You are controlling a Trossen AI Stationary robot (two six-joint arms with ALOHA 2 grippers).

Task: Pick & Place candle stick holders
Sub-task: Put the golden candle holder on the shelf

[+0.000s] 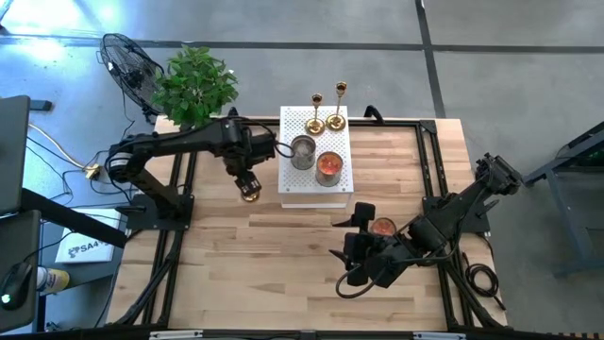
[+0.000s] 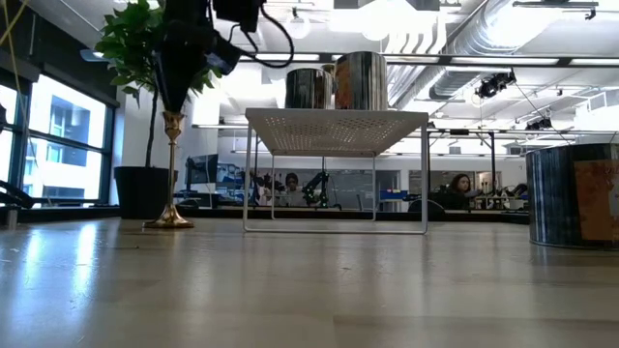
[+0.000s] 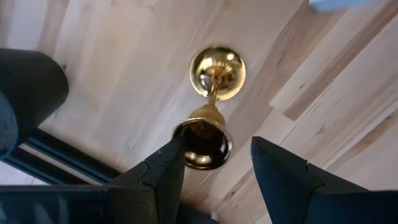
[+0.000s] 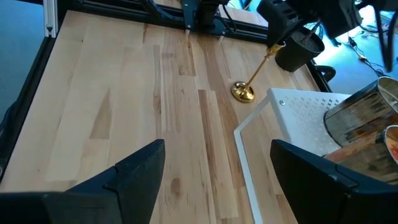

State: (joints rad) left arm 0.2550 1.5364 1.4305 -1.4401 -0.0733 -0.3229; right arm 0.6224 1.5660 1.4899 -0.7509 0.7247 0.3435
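One gold candle stick holder (image 1: pixel 250 195) stands upright on its round base on the wooden table, left of a white rack; it also shows in the low view (image 2: pixel 172 164) and the right wrist view (image 4: pixel 255 74). My left gripper (image 1: pixel 247 181) is right above it, open, with its fingers on either side of the top cup (image 3: pixel 202 144). Two more gold holders (image 1: pixel 316 113) (image 1: pixel 337 106) stand at the rack's far edge. My right gripper (image 1: pixel 351 247) is open and empty over the table's near right part. My left gripper comes from above, pointing down, at the holder's top cup (image 3: pixel 186 140). One finger (image 3: pixel 166 167) lies right against the cup's side, but I cannot tell whether it touches. The other finger (image 3: pixel 280 174) stands clear of the cup. The holder's base (image 3: pixel 217 71) rests on the table.
The white perforated rack (image 1: pixel 316 196) carries two metal tins (image 1: pixel 303 151) (image 1: pixel 328 165). A candle jar (image 1: pixel 382 227) stands by my right arm. A potted plant (image 1: pixel 193 85) and a fan (image 1: pixel 127 61) are off the far left corner. Bare wood lies at the near left.
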